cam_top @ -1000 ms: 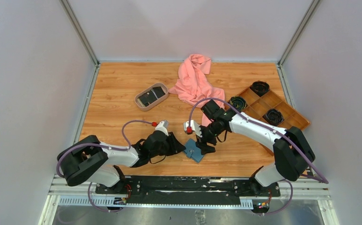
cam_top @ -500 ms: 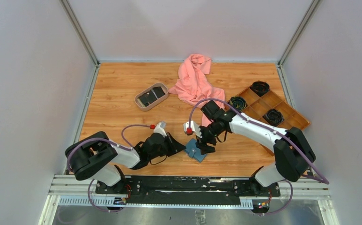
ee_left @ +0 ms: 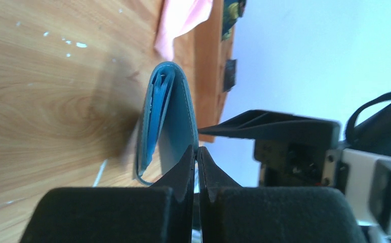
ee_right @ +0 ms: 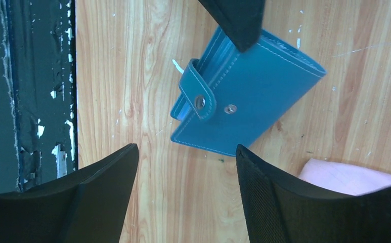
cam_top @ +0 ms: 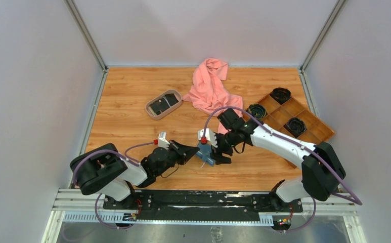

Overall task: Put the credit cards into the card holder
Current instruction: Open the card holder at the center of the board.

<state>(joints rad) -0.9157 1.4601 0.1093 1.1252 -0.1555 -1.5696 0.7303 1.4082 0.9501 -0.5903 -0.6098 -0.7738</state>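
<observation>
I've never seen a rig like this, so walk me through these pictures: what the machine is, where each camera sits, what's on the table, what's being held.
Two robot arms are bolted at the near edge of a wooden table. The wide picture looks down from above; the other two come from a camera on each wrist. The left hand pinches the folded teal card holder, its tab unsnapped. The right hand hovers open beside it. Further back lie a beige tray holding dark cards, a pink cloth and a wooden compartment tray.
</observation>
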